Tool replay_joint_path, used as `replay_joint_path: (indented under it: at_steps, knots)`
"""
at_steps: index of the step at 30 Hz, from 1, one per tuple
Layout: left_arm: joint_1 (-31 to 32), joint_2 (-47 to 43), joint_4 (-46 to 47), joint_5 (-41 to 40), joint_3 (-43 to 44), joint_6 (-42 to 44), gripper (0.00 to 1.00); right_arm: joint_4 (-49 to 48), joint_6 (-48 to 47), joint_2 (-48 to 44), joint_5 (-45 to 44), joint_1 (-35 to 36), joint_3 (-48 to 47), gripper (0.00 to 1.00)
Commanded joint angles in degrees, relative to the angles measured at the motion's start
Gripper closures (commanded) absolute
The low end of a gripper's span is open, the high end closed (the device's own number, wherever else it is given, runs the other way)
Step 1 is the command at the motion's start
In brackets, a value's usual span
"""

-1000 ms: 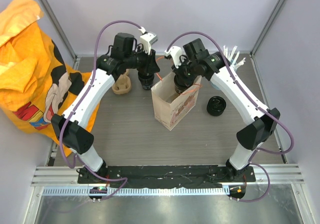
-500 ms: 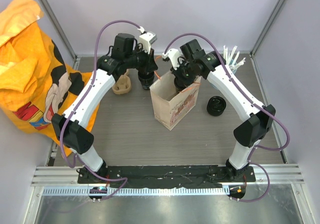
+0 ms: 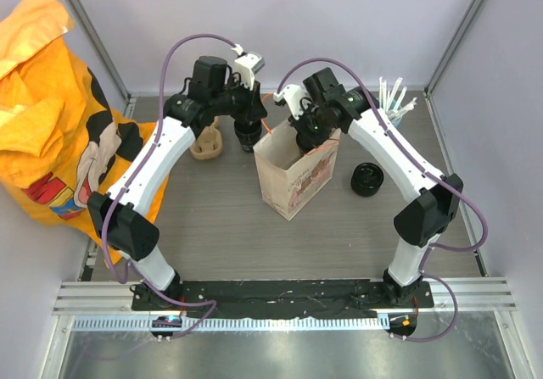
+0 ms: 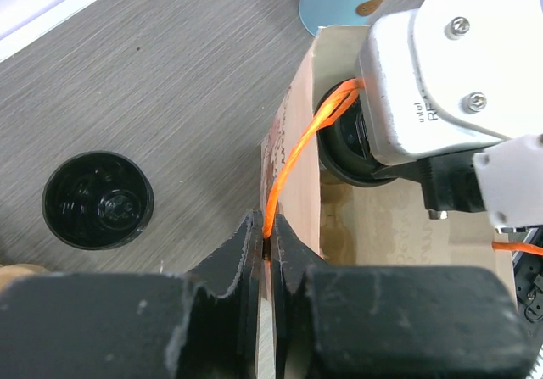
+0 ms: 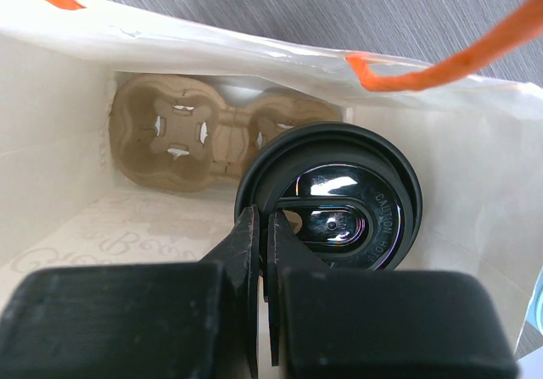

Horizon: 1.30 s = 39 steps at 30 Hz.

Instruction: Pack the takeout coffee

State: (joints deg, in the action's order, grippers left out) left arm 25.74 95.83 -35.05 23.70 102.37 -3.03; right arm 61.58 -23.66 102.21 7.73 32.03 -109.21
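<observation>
The takeout coffee (image 5: 339, 209), a black cup with a glossy black lid, hangs inside the open paper bag (image 5: 51, 99). My right gripper (image 5: 265, 226) is shut on the lid's near rim. In the top view the right gripper (image 3: 305, 135) reaches into the bag's (image 3: 288, 188) mouth. My left gripper (image 4: 269, 231) is shut on the bag's orange string handle (image 4: 293, 154) at the bag's left edge, and it also shows in the top view (image 3: 248, 137). The lid (image 4: 339, 154) shows in the left wrist view under the right wrist's white housing.
A brown pulp carrier (image 5: 204, 129) lies deep in the bag. Another carrier (image 3: 207, 146) sits left of the bag. A black cup (image 3: 366, 178) stands right of the bag, another (image 4: 97, 201) beside my left gripper. The light-blue straw cup (image 3: 390, 99) stands back right. Orange cloth (image 3: 51, 116) fills the left.
My right gripper with the coffee has moved slightly down in the bag's mouth, and the bag's top has leaned a little left. The left gripper has stayed put.
</observation>
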Motion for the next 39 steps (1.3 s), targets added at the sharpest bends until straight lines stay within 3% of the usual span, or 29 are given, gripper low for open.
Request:
replay_joint_path:
  at_steps: [1, 31, 39]
  knots:
    - [-0.4, -2.0, 3.3, 0.0, -0.2, -0.8, 0.91, -0.6, -0.8, 0.1, -1.1, 0.3, -2.3, 0.99]
    - [-0.5, -1.9, 3.8, -0.4, -0.4, -1.7, 0.92, -5.5, -2.4, 0.4, -3.1, 0.2, 1.9, 0.99]
    - [-0.5, -2.0, 4.1, 0.0, -0.9, -2.2, 0.92, -5.7, -1.6, 0.1, -1.5, -0.1, -1.1, 0.99]
